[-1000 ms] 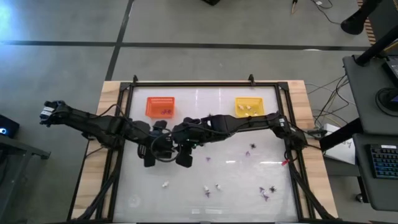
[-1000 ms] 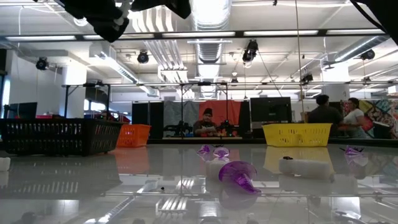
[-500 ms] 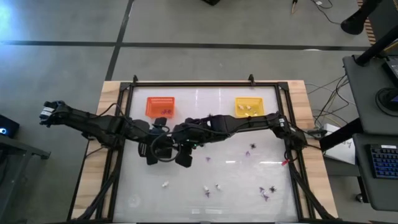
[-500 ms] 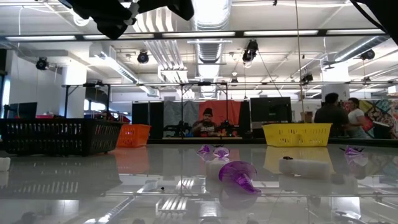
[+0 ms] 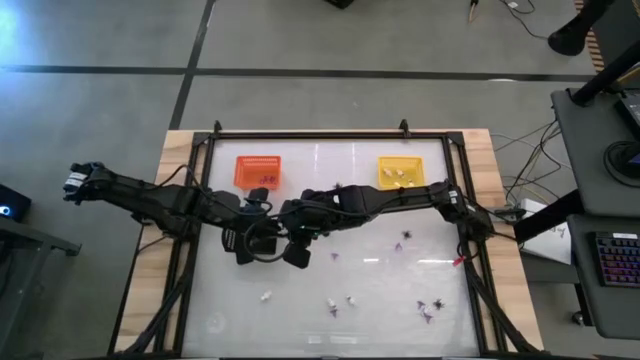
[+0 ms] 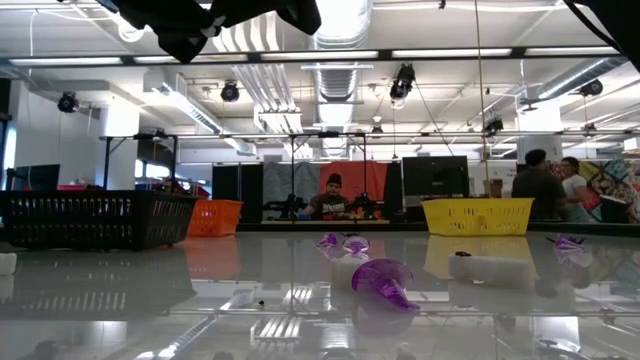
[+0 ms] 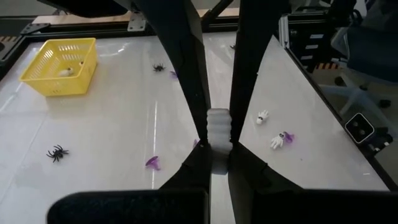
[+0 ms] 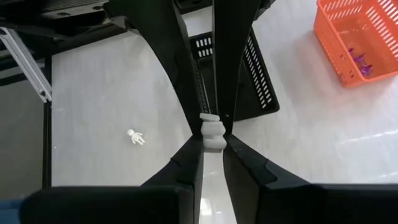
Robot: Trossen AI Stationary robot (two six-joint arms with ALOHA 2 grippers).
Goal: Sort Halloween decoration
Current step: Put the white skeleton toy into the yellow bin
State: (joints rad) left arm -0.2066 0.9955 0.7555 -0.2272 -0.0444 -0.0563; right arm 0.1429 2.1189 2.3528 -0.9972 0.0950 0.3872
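A small whitish trinket [image 7: 217, 127] [image 8: 211, 132] hangs in the air over the table's middle, between my two grippers. My left gripper [image 7: 217, 157] [image 5: 262, 240] reaches in from the left and is shut on it. My right gripper [image 8: 213, 147] [image 5: 283, 243] reaches in from the right, its fingers closed against the same trinket. More trinkets lie loose on the white table: purple and dark ones [image 5: 405, 240] [image 5: 430, 308] and whitish ones [image 5: 266, 295] [image 5: 350, 298]. The orange basket [image 5: 257, 171] holds purple pieces, the yellow basket [image 5: 399, 171] whitish ones. My left gripper pinches one end of the trinket [image 7: 217, 148] between its two fingertips [image 7: 194, 163], coming from the table's left and slanting down. The trinket is lifted clear of the table. My right gripper pinches the other end of the trinket [image 8: 214, 143] between its two fingertips [image 8: 191, 155], coming from the table's right and slanting down, tip to tip with the left gripper's fingers.
A black slatted tray [image 8: 252, 81] [image 6: 95, 218] lies on the table under the two grippers. A large purple trinket [image 6: 385, 282] sits close to the low camera. People stand in the room behind the table.
My left gripper has rolled a little about its own pointing line and shifted slightly. The right gripper has closed a little further, and the trinkets on the table have kept still.
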